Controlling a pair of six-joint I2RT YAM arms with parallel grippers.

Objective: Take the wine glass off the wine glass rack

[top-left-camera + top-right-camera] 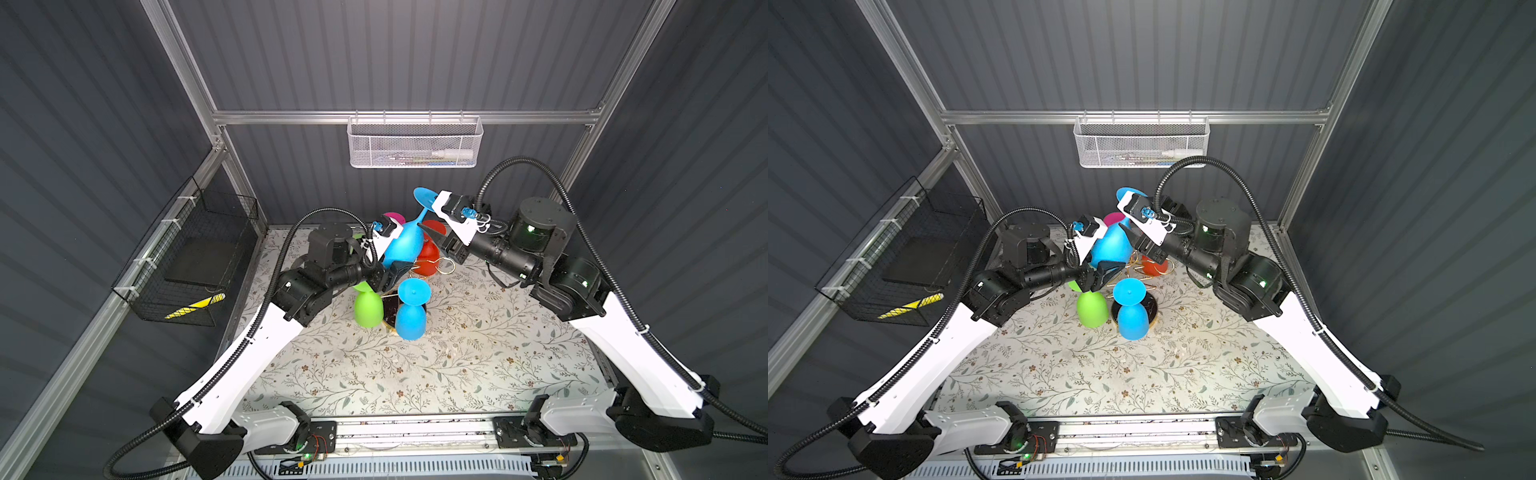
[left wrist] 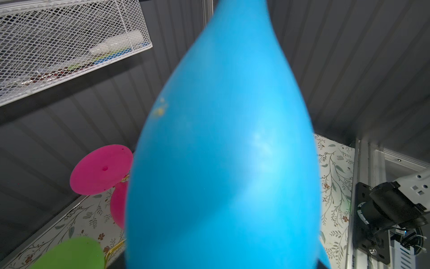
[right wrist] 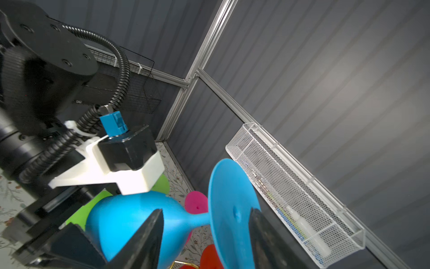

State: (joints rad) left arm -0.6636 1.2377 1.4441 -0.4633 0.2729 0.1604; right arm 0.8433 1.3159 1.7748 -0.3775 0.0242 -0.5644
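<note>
A blue wine glass (image 1: 401,245) hangs tilted in the air above the wine glass rack (image 1: 446,266), a gold wire stand on a round black base (image 1: 1152,309). My left gripper (image 1: 395,266) is shut on its bowl, which fills the left wrist view (image 2: 223,151) and hides the fingers there. My right gripper (image 3: 206,223) is open. One finger is beside the bowl and the other behind the round foot (image 3: 232,205), with the stem between them. In a top view the right gripper (image 1: 428,220) sits just right of the stem.
Another blue glass (image 1: 411,311), a green one (image 1: 368,309), a red one (image 1: 428,257) and a pink one (image 1: 392,218) hang upside down around the rack. A white mesh basket (image 1: 413,145) hangs on the back wall. A black wire basket (image 1: 191,257) is on the left wall.
</note>
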